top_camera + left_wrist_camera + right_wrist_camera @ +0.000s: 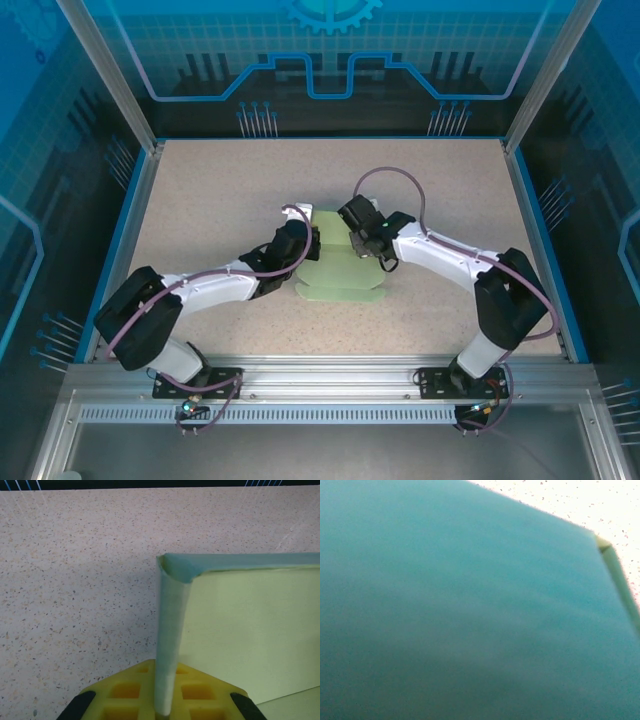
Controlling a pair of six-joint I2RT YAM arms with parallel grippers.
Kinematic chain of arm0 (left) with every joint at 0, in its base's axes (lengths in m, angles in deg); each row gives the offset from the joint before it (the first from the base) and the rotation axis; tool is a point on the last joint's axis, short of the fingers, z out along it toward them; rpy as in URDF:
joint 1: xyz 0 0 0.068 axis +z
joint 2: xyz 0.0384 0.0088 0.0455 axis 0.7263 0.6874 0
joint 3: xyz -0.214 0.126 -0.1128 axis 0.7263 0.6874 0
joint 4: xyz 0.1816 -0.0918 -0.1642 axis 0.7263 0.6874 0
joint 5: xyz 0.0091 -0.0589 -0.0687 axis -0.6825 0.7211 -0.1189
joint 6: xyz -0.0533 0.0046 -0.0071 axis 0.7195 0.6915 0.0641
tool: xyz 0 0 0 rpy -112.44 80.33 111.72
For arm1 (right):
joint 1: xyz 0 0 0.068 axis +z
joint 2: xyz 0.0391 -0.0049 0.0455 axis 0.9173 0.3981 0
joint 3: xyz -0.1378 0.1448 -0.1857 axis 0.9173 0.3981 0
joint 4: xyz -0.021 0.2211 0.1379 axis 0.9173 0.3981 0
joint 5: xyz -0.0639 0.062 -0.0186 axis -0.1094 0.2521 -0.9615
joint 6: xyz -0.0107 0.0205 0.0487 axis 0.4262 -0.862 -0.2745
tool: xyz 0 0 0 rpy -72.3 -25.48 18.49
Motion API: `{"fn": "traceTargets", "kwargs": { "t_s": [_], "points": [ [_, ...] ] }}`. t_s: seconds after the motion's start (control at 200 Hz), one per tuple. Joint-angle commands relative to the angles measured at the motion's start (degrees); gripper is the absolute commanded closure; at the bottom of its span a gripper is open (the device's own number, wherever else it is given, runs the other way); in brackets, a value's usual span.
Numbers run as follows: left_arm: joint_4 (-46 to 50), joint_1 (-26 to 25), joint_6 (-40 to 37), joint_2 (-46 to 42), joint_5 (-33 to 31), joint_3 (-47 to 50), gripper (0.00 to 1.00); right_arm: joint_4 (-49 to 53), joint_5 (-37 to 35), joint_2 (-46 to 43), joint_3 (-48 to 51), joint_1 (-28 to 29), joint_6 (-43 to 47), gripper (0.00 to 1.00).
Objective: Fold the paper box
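Pale mint-green thin cardboard paper box [340, 278] looked light, floppy, crease-prone; best held near flap edges. Left tool [163, 711] pinched upright flap [170, 630]. Right tool [358, 246] state unclear.

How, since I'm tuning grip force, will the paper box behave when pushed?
Probably floppy: the paper box, pinched by the left gripper, is thin card curling at one corner. Likely light, so it may slide on the table.

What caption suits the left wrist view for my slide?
Left gripper pinching an upright flap of the paper box on the speckled table.
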Motion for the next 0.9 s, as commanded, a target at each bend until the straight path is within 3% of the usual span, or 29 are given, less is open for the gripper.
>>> {"fn": "traceTargets", "kwargs": {
  "t_s": [0.0,0.225,0.475,0.7,0.805,0.895],
  "points": [
    [-0.4,0.1,-0.6,-0.5,-0.9,-0.6,0.99,7.9,-10.6,2.0,-0.4,-0.6,0.7,0.77],
    [-0.3,0.1,-0.7,-0.3,-1.2,-0.5,0.99,6.7,-8.5,1.2,-1.1,-1.4,2.2,0.74],
    [-0.3,0.1,-1.0,0.2,-1.2,-0.9,0.99,-1.2,6.6,-5.4,0.1,-2.0,3.9,0.64],
    [-0.4,0.1,-1.0,0.4,-1.2,-1.0,0.98,-4.3,14.5,-7.8,0.4,-4.1,2.5,0.56],
    [-0.4,0.0,-1.2,0.4,-1.2,-1.1,0.99,-4.4,15.0,-8.4,0.6,-4.8,1.7,0.54],
    [-0.6,0.1,-1.2,0.4,-1.1,-1.1,0.99,-2.9,12.5,-7.8,0.0,-5.2,1.2,0.6]
  ]
}}
